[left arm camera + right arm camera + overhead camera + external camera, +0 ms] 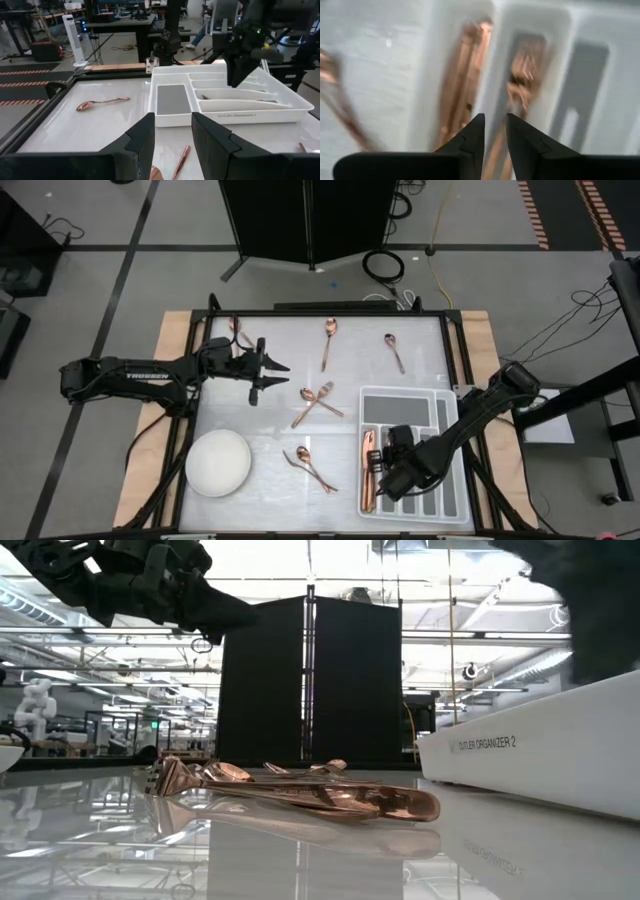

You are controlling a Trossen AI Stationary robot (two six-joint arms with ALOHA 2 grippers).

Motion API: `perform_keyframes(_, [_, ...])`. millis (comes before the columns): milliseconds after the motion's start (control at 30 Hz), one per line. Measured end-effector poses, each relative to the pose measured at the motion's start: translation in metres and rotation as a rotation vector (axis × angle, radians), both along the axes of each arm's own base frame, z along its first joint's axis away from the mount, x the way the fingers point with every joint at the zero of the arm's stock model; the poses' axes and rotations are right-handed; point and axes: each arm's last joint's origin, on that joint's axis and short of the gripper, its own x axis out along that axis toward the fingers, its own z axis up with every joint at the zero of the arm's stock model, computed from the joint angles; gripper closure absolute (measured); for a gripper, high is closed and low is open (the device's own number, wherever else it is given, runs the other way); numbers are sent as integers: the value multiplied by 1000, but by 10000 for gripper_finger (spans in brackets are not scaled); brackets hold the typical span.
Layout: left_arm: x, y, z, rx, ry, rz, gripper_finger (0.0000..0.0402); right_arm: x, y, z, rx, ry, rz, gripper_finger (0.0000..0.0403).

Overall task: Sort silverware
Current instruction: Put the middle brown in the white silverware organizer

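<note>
While the copper-coloured silverware is only partly sorted, you have several slim pieces already lying in the white divided plastic tray (452,480) at about four o'clock on the bench (280,340), packed into its leftmost long slot (368,472); their long axes run twelve-to-six, parallel with the slot walls. The right wrist view shows more copper in the neighbouring slot (522,80) too.

Your right gripper (392,476) hangs directly over those slots with its fingers (472,137) slightly parted and nothing between them, so this reads as the release step just completed.

Loose pieces remain on the bench: a crossed fork and spoon pair (317,404) near centre, lying diagonally; another crossed pair (310,467) at six o'clock; a spoon (328,342) at twelve o'clock, bowl toward twelve; and a smaller spoon (394,351) at one o'clock, angled slightly.

Your left gripper (270,375) hovers at ten o'clock, fingers (142,140) apart and empty, pointing toward the tray.

Next you probably lift the right arm clear and go for the central pair; crossed handles call for picking the upper piece first.

A white round bowl (218,463) sits at seven o'clock.
</note>
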Motion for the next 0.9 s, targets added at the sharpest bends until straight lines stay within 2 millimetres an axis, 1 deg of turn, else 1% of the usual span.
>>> perform_keyframes(67, [0,0,0,-1,1,-1,272,7,-6,3,-53,-57,40,330])
perform_keyframes(133, [0,0,-1,-3,6,-10,272,19,-12,4,-90,-110,91,330])
perform_keyframes(267, [0,-1,-1,-6,6,-27,272,52,-28,3,-151,-217,244,330])
perform_keyframes(367, [0,-1,-1,-5,6,-27,272,79,-51,5,-235,-294,306,330])
perform_keyframes(467, [0,-1,-1,-6,6,-27,272,99,-83,6,-285,-341,249,330])
perform_keyframes(567, [0,-1,-1,-9,12,-27,272,114,-110,0,-306,-345,199,330])
perform_keyframes(633, [0,-1,-2,-12,25,-27,272,121,-123,-6,-315,-347,183,330])
perform_keyframes(733, [-1,-1,-4,-11,35,-28,272,133,-138,-14,-319,-371,196,330])
perform_keyframes(900, [-1,0,-7,0,65,-28,272,148,-155,-21,-330,-397,319,330])
